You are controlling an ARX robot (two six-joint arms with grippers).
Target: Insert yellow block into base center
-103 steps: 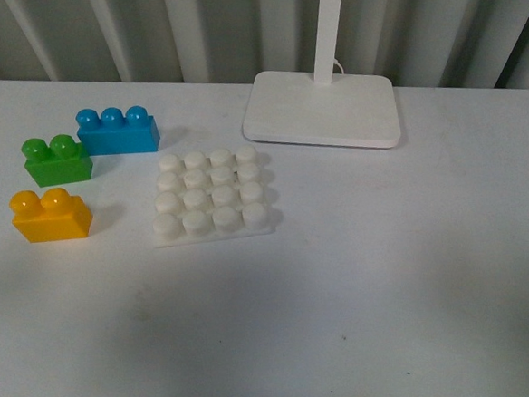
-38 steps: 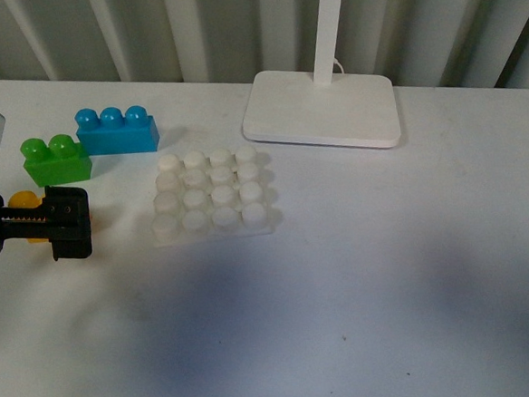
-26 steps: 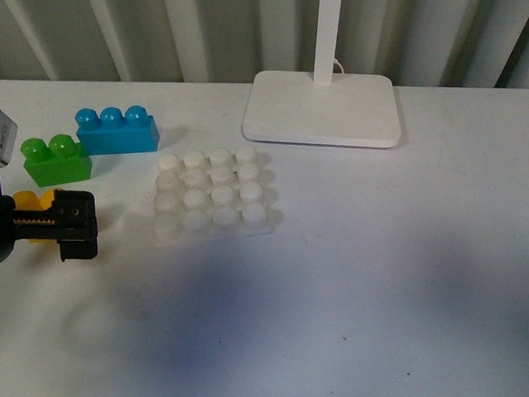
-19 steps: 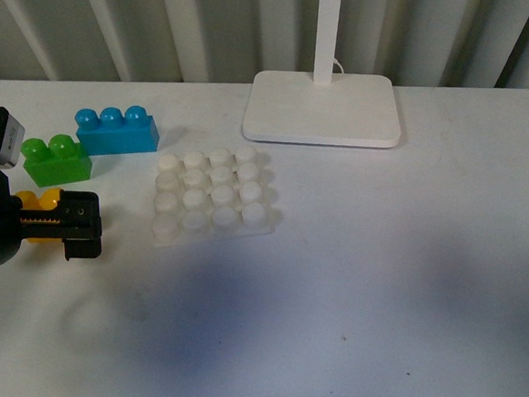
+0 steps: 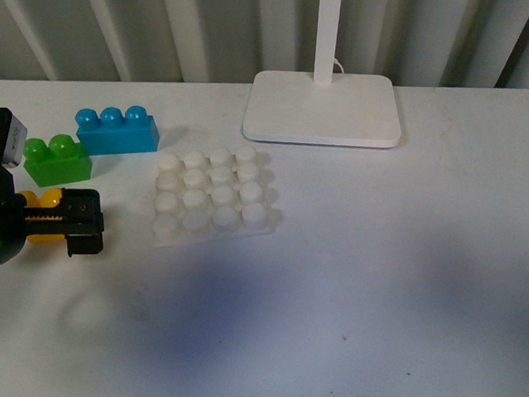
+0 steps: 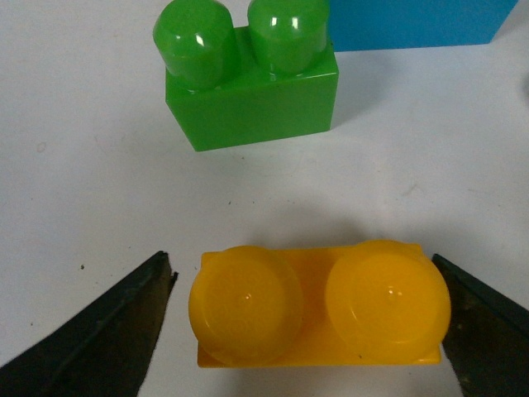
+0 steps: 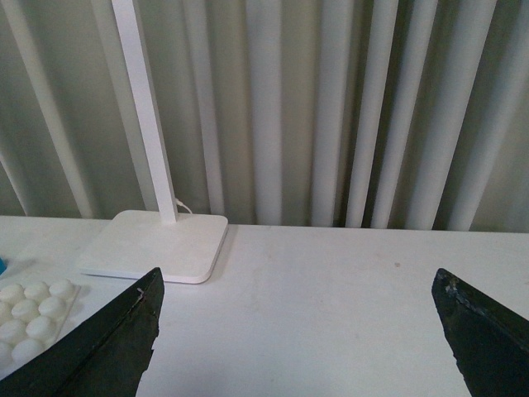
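Observation:
The yellow block [image 5: 41,217] lies on the white table at the left, mostly hidden by my left gripper [image 5: 62,223]. In the left wrist view the yellow block [image 6: 318,306] sits between the open fingers of my left gripper [image 6: 310,318], which flank its two short ends with small gaps. The base [image 5: 212,194], a white studded plate, lies to the right of the block and bears nothing; its corner also shows in the right wrist view [image 7: 31,318]. My right gripper [image 7: 299,331] is open and empty above the table, out of the front view.
A green two-stud brick [image 5: 55,159] and a blue three-stud brick [image 5: 116,130] lie just behind the yellow block; the green brick [image 6: 250,79] is close ahead of the left fingers. A white lamp foot [image 5: 322,108] with its post stands behind the base.
My left gripper came in from the left edge, moved slightly right and down, and now straddles the yellow block. The bricks and base have not moved.

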